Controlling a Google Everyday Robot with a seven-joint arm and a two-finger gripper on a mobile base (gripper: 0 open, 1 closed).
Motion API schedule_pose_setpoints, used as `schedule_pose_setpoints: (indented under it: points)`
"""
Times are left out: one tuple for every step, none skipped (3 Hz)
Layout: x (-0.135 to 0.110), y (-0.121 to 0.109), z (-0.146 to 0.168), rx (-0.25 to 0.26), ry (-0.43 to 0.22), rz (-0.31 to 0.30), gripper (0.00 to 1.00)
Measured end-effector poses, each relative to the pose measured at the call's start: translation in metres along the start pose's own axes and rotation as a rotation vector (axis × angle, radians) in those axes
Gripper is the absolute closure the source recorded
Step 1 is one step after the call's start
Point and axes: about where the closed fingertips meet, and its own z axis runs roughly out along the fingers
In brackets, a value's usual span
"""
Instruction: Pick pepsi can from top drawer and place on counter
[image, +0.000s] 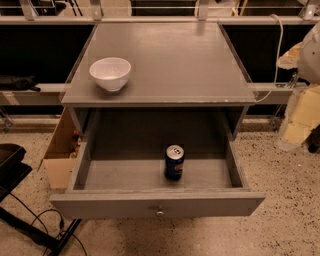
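Note:
The pepsi can (174, 162), dark blue with a silver top, stands upright inside the top drawer (100, 175), right of the middle and near the front panel. The drawer is pulled fully open, and its small round knob (160, 212) sits in the middle of the front panel. The counter (175, 60) is the flat grey top of the cabinet, behind and above the drawer. My gripper is in view at the right, and nothing is touching the can.
A white bowl (110, 73) sits on the counter's front left corner. An open cardboard box (61, 150) stands on the floor left of the cabinet. My gripper's pale, yellowish fingers (302, 115) and a white cable (277, 55) are at the right. Black equipment and cables (20, 200) lie at the lower left.

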Motion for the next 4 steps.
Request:
schedule_pose_setpoints:
  points:
    - [0.0, 0.0, 0.0, 0.0, 0.0, 0.0, 0.0]
    - [0.001, 0.001, 0.013, -0.002, -0.046, 0.005, 0.0]
    - [0.011, 0.02, 0.08, -0.066, -0.206, 0.007, 0.0]
    - [0.001, 0.017, 0.138, -0.061, -0.433, 0.011, 0.0]
